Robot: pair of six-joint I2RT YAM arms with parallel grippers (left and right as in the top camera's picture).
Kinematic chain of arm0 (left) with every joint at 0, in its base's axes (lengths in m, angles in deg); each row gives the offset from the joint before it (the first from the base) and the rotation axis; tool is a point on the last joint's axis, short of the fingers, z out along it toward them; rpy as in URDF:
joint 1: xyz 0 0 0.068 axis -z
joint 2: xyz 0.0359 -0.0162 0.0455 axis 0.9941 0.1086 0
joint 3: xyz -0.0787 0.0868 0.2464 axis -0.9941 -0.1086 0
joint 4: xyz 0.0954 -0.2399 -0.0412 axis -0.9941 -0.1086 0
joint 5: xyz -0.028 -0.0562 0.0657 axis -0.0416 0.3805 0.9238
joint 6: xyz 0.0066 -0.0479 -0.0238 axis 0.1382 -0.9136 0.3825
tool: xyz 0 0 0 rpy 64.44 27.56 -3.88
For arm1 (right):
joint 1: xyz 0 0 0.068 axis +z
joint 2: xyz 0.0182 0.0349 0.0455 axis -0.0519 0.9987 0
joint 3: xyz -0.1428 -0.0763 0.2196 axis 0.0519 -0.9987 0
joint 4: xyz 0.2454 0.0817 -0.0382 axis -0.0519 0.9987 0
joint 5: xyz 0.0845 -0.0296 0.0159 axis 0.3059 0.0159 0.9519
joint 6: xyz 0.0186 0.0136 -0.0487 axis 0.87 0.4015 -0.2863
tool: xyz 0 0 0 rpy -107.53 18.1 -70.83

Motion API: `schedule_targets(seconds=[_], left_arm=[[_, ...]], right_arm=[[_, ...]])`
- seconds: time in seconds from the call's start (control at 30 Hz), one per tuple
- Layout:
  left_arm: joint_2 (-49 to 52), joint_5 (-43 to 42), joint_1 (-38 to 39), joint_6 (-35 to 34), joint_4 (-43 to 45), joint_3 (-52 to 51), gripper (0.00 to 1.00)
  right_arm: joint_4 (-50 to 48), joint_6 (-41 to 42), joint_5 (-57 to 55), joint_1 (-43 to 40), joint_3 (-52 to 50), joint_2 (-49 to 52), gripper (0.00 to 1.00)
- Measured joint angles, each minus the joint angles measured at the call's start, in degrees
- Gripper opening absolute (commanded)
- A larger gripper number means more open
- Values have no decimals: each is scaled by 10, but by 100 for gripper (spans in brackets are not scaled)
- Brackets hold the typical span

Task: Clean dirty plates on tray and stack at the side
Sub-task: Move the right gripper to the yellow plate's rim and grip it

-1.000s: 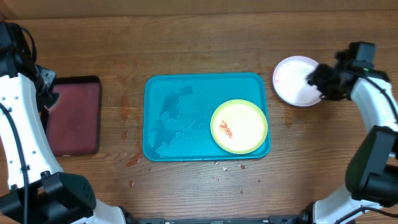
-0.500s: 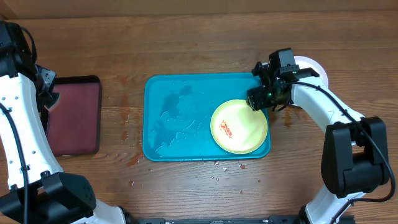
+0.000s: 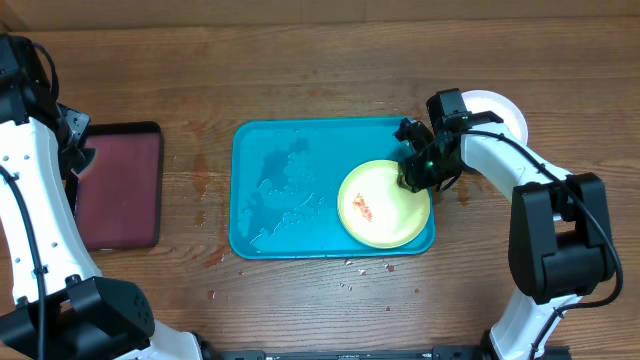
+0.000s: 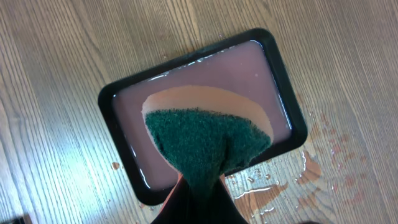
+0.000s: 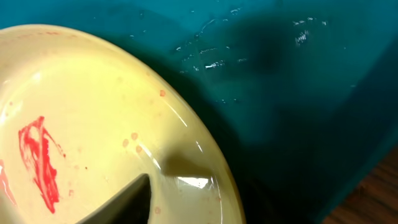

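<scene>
**Right arm swings from the white plate to the yellow-green plate**

Since a second ago the right arm has left the white plate (image 3: 500,108) at the upper right and crossed to the blue tray (image 3: 280,190).

Overhead: the right fingers (image 3: 412,172) sit at the upper right rim of the yellow-green plate (image 3: 380,208), which lies in the lower right corner of the tray. The white plate rests on the bench (image 3: 300,80), just beside the tray's upper right corner. At the far left, the left fingers (image 3: 78,152) hang over the dark red tray (image 3: 118,190).

Left wrist: the left fingers (image 4: 198,199) are clamped on a green sponge (image 4: 205,146), held above the dark red tray (image 4: 109,102), which holds pinkish water.

Right wrist: one finger (image 5: 121,202) lies over the inside of the yellow-green plate (image 5: 93,112), near its rim. The other finger shows only dimly, just outside the rim; the gripper has not yet closed and the plate is not gripped yet. A red smear (image 5: 40,162) marks the plate at the left, and the blue tray (image 5: 298,93) fills the right.
</scene>
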Motion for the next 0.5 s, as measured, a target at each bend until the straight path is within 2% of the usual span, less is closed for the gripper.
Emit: schedule_targets(seconds=[0.13,0.23,0.4,0.43,0.5], left_arm=[[0,-2,0,0,0,0,4],[0,-13,0,3,2,0,4],[0,-96,0,76,34,0,4],[1,-113,2,90,37,0,4],[7,-146,11,119,42,0,4]], right_arm=[[-2,43,0,5,0,1,23],[-8,83,-1,20,0,8,10],[-79,171,11,97,3,21,9],[-105,197,14,120,4,26,12],[-138,234,17,149,7,34,30]])
